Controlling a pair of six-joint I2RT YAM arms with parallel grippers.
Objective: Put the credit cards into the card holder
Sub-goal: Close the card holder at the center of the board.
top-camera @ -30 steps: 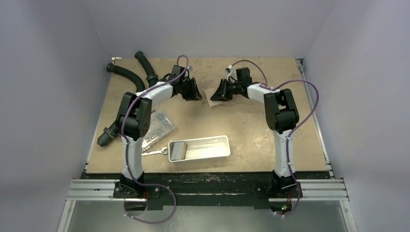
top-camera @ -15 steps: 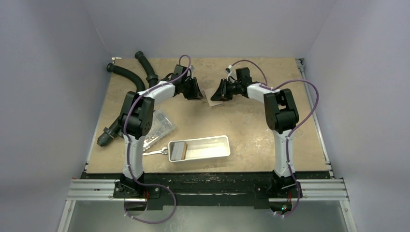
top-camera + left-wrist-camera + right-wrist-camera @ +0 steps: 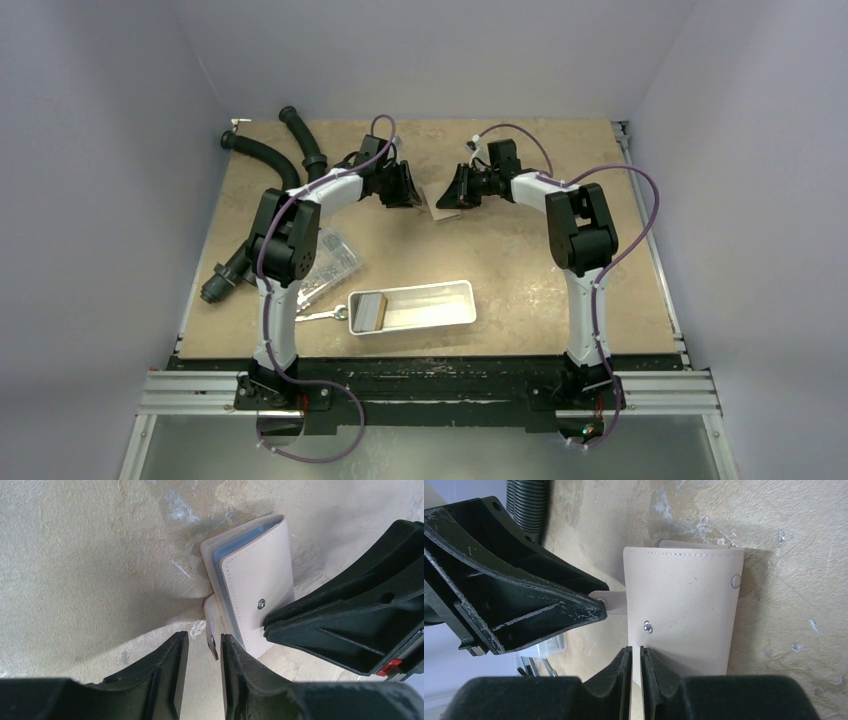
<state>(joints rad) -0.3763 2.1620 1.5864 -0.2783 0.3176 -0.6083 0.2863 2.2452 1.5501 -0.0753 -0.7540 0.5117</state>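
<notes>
The card holder (image 3: 438,207) lies folded at the far middle of the table, beige outside (image 3: 684,605), with a blue inner panel edge showing (image 3: 220,575). My right gripper (image 3: 634,650) is shut on the edge of its top cover. My left gripper (image 3: 204,639) is open, and the holder's snap strap (image 3: 213,637) hangs between its fingers, close to the right finger (image 3: 235,660) and not pinched. In the top view both grippers meet over the holder, left (image 3: 405,195) and right (image 3: 447,197). A stack of credit cards (image 3: 368,312) lies in the left end of the white tray.
The long white tray (image 3: 430,290) stands near the front middle. Left of it lie a silver wrench (image 3: 320,315) and a clear plastic box (image 3: 326,262). Black corrugated hoses (image 3: 262,158) lie at the far left, with a black connector (image 3: 222,280) by the left edge.
The left arm has shifted slightly to the right. Both grippers stay at the card holder.
</notes>
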